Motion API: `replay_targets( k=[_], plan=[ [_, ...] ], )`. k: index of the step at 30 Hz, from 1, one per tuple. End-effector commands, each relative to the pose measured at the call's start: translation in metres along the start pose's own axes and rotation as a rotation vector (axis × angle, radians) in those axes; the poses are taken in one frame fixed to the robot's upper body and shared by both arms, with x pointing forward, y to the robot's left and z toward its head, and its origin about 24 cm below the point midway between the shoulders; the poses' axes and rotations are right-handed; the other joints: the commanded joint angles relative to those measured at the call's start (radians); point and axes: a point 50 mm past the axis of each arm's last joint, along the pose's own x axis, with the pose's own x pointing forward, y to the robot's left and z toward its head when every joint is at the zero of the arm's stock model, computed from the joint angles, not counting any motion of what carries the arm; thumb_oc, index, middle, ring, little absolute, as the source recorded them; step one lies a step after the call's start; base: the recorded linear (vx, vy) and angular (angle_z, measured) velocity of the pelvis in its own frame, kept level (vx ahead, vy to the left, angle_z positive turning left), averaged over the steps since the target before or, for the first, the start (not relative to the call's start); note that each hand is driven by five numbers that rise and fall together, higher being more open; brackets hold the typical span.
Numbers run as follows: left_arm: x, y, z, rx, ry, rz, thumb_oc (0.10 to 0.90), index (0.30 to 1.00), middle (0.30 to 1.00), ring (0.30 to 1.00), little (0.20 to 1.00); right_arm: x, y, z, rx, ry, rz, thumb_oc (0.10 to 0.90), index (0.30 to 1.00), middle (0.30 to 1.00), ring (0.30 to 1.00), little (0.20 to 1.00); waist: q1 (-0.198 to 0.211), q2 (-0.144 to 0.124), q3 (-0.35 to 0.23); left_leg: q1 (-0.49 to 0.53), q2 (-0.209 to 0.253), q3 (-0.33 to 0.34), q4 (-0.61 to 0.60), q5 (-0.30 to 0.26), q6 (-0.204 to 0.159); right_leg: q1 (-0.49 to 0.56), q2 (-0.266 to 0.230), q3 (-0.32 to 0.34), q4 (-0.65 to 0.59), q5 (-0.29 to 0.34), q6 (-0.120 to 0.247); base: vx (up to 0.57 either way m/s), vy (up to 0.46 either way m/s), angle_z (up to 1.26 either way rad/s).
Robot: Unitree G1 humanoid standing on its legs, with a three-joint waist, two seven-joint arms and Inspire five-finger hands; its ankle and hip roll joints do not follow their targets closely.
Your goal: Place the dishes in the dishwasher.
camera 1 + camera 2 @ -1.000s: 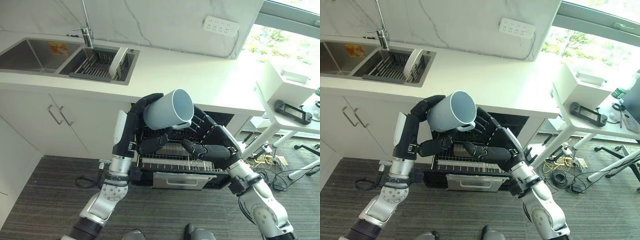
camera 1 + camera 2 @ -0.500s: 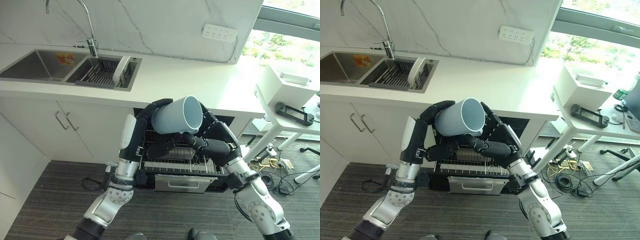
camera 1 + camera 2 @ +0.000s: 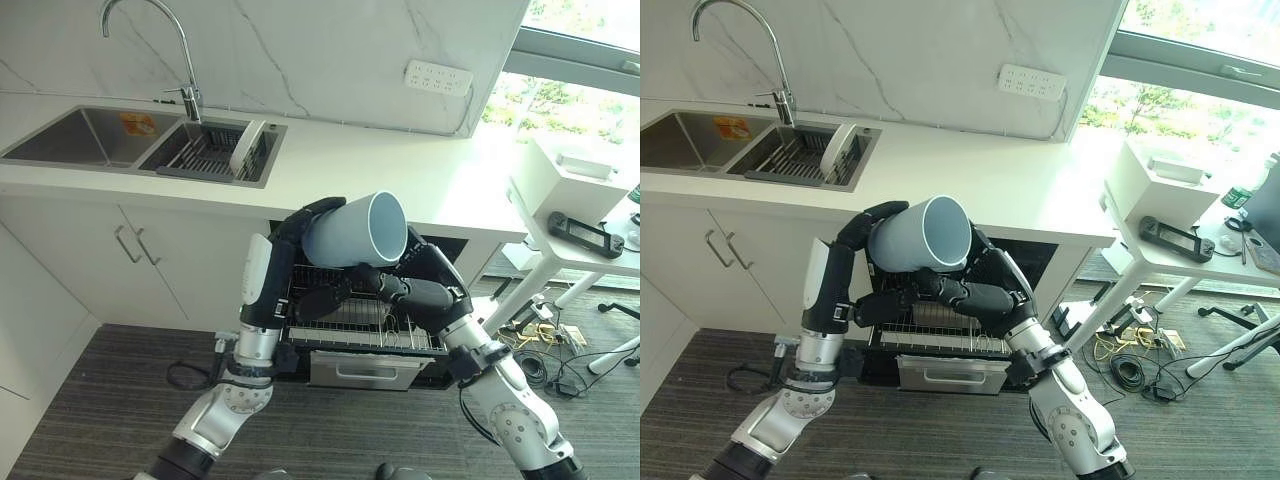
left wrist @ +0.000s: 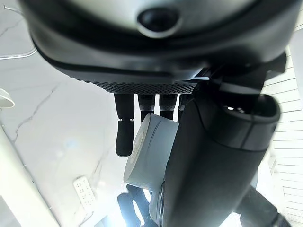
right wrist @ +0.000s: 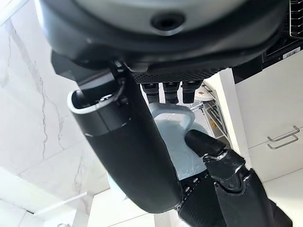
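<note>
Sink (image 3: 70,135) far left with plate (image 3: 243,147) standing in its drainer; not my concern yet.

Left hand (image 3: 290,245) upright, fingers curled over closed end of mug (image 3: 355,230), thumb under it.

Mug lies on side, long axis left to right, open mouth toward my right, held up above rack.

Right hand (image 3: 425,290) fingers still open at mug's handle side, not yet gripping.

Both hands equally near; I judge the move is a handover from left hand to right.

Dishwasher rack (image 3: 360,318) pulled out directly beneath, well apart from mug.
</note>
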Motion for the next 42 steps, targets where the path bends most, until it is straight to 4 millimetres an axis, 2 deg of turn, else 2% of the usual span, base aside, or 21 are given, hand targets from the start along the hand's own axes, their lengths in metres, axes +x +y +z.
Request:
replay_targets(
  k=[1, 9, 26, 27, 28, 29, 42],
  plan=[
    [0.025, -0.001, 0.027, -0.084, -0.212, 0.055, 0.4, 0.3, 0.3, 0.3, 0.3, 0.021, 0.041, 0.059, -0.047, -0.336, 0.25, 0.8, 0.9, 0.9, 0.9, 0.9, 0.012, 0.0, -0.023, 0.118, -0.012, -0.027, -0.053, -0.193, 0.016, 0.019, -0.014, -0.029, 0.046, -0.125, 0.079, 0.0, 0.0, 0.0],
    [0.021, -0.006, 0.022, -0.085, -0.178, 0.013, 0.4, 0.3, 0.3, 0.3, 0.3, 0.02, 0.048, 0.069, -0.097, -0.369, 0.297, 0.8, 0.9, 0.9, 0.9, 0.9, 0.008, 0.001, -0.026, 0.117, -0.018, -0.027, -0.053, -0.197, 0.02, 0.013, -0.013, -0.02, 0.046, -0.124, 0.081, 0.0, 0.0, 0.0],
    [0.02, -0.013, 0.025, -0.112, -0.187, -0.046, 0.4, 0.3, 0.3, 0.3, 0.3, 0.022, 0.053, 0.069, -0.121, -0.367, 0.309, 0.8, 0.9, 0.9, 0.9, 0.9, 0.007, 0.009, -0.027, 0.115, -0.023, -0.027, -0.053, -0.198, 0.022, 0.009, -0.015, -0.017, 0.046, -0.123, 0.08, 0.0, 0.0, 0.0],
    [0.02, -0.013, 0.025, -0.112, -0.189, -0.05, 0.4, 0.3, 0.3, 0.3, 0.3, 0.023, 0.054, 0.069, -0.124, -0.368, 0.31, 0.624, 0.636, 0.636, 0.636, 0.636, 0.007, 0.009, -0.027, 0.115, -0.023, -0.026, -0.053, -0.198, 0.021, 0.009, -0.015, -0.017, 0.046, -0.124, 0.08, 0.0, 0.0, 0.0],
    [0.02, -0.014, 0.025, -0.114, -0.19, -0.056, 0.4, 0.3, 0.3, 0.3, 0.3, 0.023, 0.054, 0.069, -0.13, -0.37, 0.314, 0.5, 0.451, 0.451, 0.451, 0.451, 0.007, 0.009, -0.027, 0.114, -0.023, -0.026, -0.053, -0.198, 0.022, 0.009, -0.014, -0.017, 0.046, -0.124, 0.079, 0.0, 0.0, 0.0],
    [0.02, -0.015, 0.026, -0.116, -0.19, -0.061, 0.4, 0.3, 0.3, 0.3, 0.3, 0.023, 0.055, 0.069, -0.135, -0.372, 0.317, 0.4, 0.3, 0.3, 0.3, 0.3, 0.007, 0.009, -0.027, 0.114, -0.023, -0.026, -0.053, -0.198, 0.022, 0.009, -0.014, -0.016, 0.046, -0.125, 0.079, 0.0, 0.0, 0.0],
    [0.022, -0.019, 0.028, -0.153, -0.187, -0.103, 0.4, 0.3, 0.3, 0.3, 0.3, 0.023, 0.054, 0.077, -0.224, -0.432, 0.269, 0.4, 0.3, 0.3, 0.3, 0.3, 0.001, 0.014, -0.027, 0.112, -0.021, -0.022, -0.053, -0.197, 0.02, 0.005, -0.012, -0.01, 0.046, -0.127, 0.075, 0.0, 0.0, 0.0]
  ],
)
